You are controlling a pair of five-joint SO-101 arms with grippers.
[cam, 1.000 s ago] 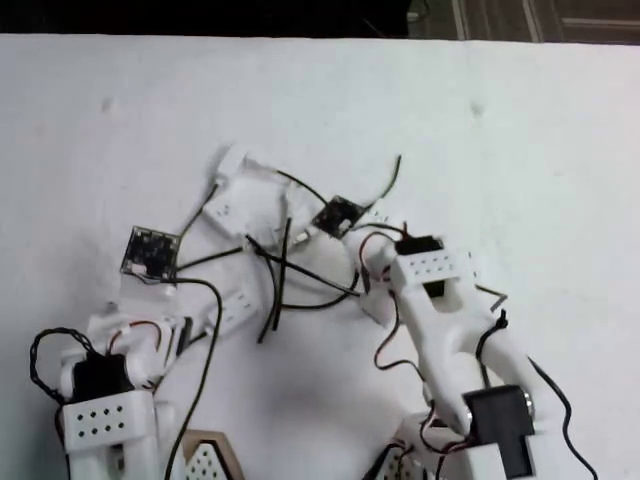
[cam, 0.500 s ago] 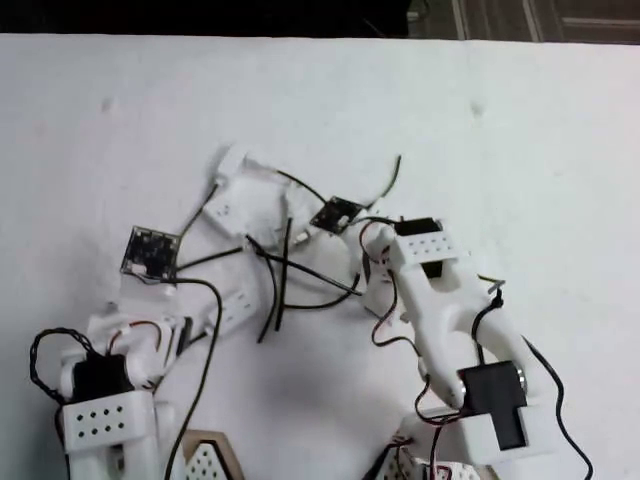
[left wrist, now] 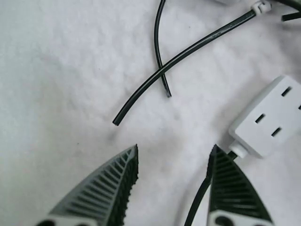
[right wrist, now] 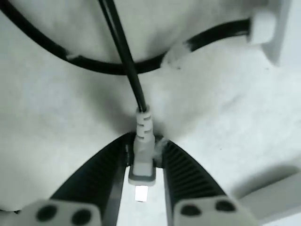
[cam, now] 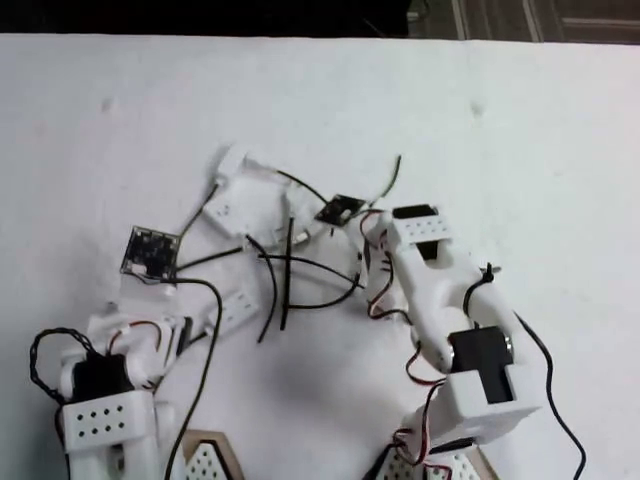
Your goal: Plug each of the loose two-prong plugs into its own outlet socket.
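My right gripper (right wrist: 144, 140) is shut on a pale two-prong plug (right wrist: 141, 165), whose black cord (right wrist: 123, 52) runs away across the white table. A white outlet block (right wrist: 275, 28) lies beyond it, off to one side. In the high view the right arm (cam: 430, 280) stretches toward the tangle of cords (cam: 290, 275) at the middle of the table. My left gripper (left wrist: 174, 149) hovers open over bare table. A white outlet block (left wrist: 273, 117) with slot pairs lies just past one fingertip, and two loose black cord ends (left wrist: 141, 101) cross ahead.
More white outlet blocks (cam: 238, 205) lie among the cords at centre left of the table. The left arm (cam: 110, 400) sits at the near left corner. The table's far edge (cam: 320, 38) meets a dark floor, and the far and right parts are open white surface.
The right arm has pushed farther from its base and slightly left, toward the cord tangle, dragging cords with it. The left arm has stayed still.
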